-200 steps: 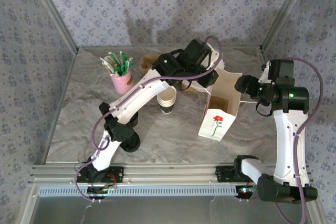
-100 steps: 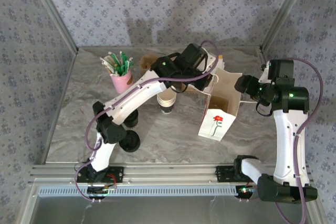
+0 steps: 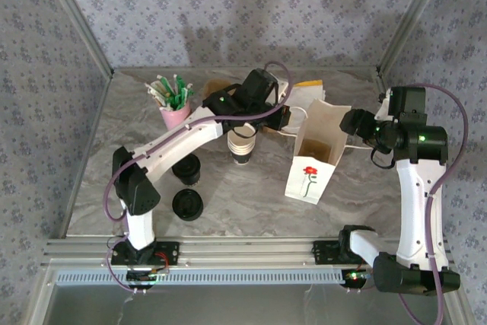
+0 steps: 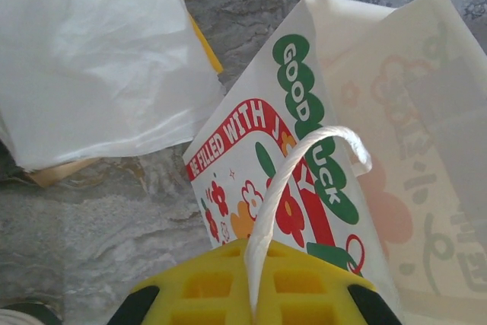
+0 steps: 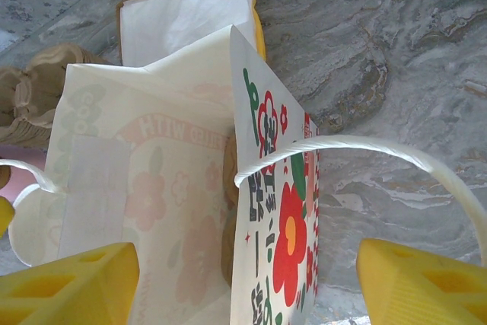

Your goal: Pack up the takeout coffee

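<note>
The takeout coffee (image 3: pixel 186 169), a dark cup with a black lid, stands on the table left of centre, apart from both grippers. A white paper bag (image 3: pixel 313 159) printed with red flowers stands open to its right. My left gripper (image 3: pixel 287 117) (image 4: pixel 256 268) is shut on the bag's left white twisted handle (image 4: pixel 298 165). My right gripper (image 3: pixel 352 122) (image 5: pixel 245 287) is open, its yellow fingers (image 5: pixel 70 287) on either side of the bag's right wall (image 5: pixel 266 211). That wall's handle (image 5: pixel 358 146) sticks out to the right, away from the bag. Something brown shows inside the bag (image 5: pixel 228 188).
A stack of white cups (image 3: pixel 242 144) stands under my left forearm, with a loose black lid (image 3: pixel 188 204) nearer me. A pink cup of stirrers (image 3: pixel 175 108) and a brown carrier (image 3: pixel 213 89) stand at the back left. White paper sheets (image 4: pixel 91 58) lie behind the bag.
My left gripper has closed on the bag's handle and drawn back to the left, uncovering the takeout coffee. The bag shifted slightly. The right arm has not moved.
</note>
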